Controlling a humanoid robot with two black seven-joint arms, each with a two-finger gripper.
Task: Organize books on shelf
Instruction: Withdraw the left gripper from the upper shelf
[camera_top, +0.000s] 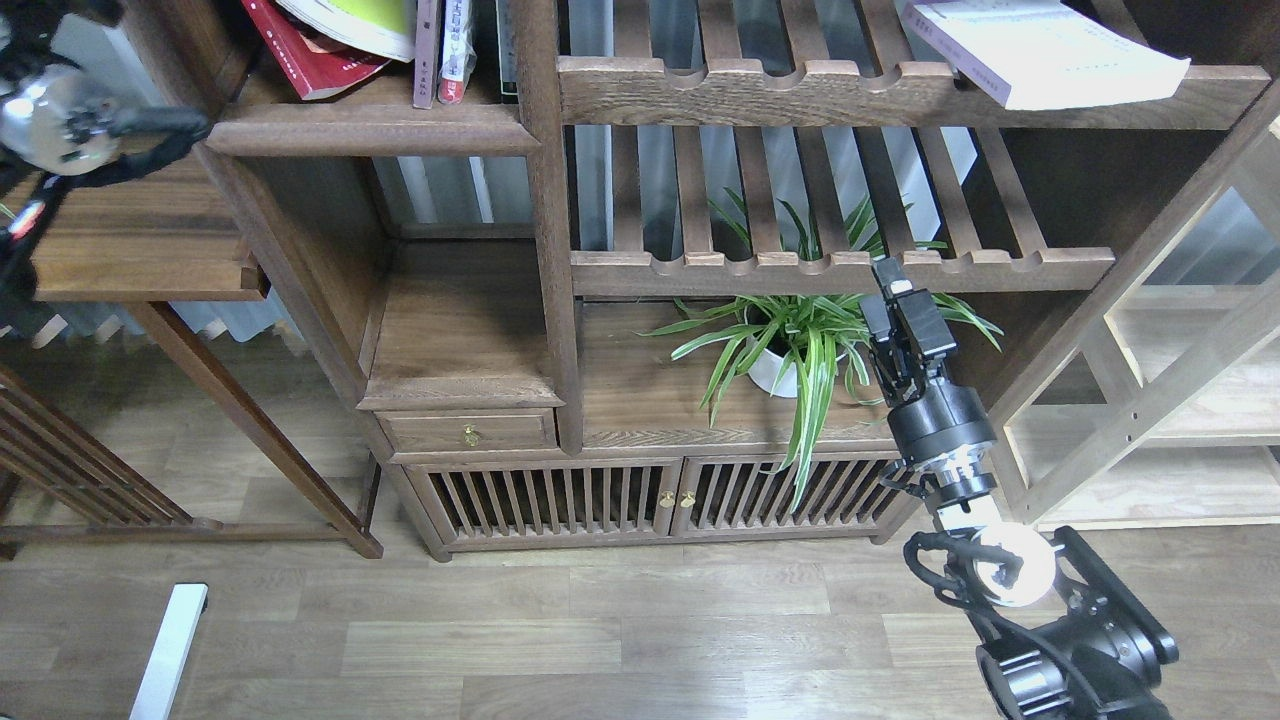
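The dark red book (300, 55) leans at the left of the dark brown shelf (370, 128), at the top left. The yellow-green book (365, 20) lies slanted on top of it. The thick white, pale lilac book (1040, 50) lies flat on the slatted rack at the top right. My right gripper (893, 280) points up in front of the lower slatted rail, well below the white book and holding nothing; its fingers are too close together and dark to tell apart. Only thick parts of my left arm (60, 120) show at the top left edge; its gripper is out of view.
Thin upright books (440, 50) stand at the right end of the shelf against a post (545, 200). A potted spider plant (790, 350) sits just left of my right gripper. A pale wood unit (1180, 420) stands at the right, and a side table (140, 250) at the left.
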